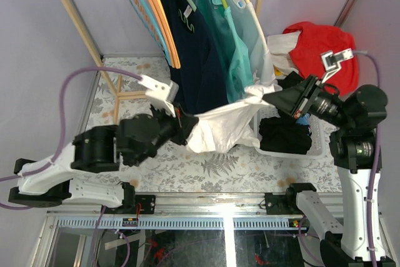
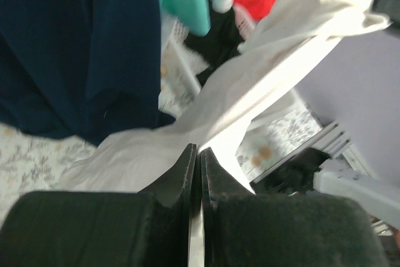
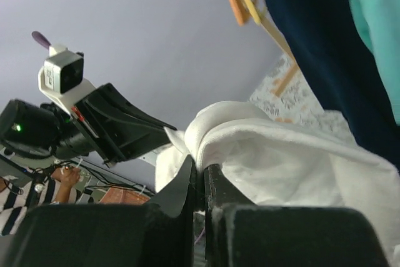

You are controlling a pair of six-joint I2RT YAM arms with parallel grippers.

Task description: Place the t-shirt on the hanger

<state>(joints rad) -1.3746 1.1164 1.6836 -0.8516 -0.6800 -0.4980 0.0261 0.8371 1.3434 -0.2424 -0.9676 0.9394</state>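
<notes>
Arms angled inward, left gripper (image 1: 185, 123) and right gripper (image 1: 267, 99) each pinching t-shirt (image 1: 219, 128), cloth slung between them

Fern-patterned table (image 1: 187, 172), white laundry basket (image 1: 292, 154) at right, wooden rack (image 1: 116, 87) standing at back

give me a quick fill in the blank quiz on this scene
1. The left gripper and the right gripper are both ____ on the t-shirt.
2. The t-shirt hangs stretched ____ the two grippers.
3. The heaped garment at the far right is ____ in colour.
Missing words: shut; between; red.
</notes>
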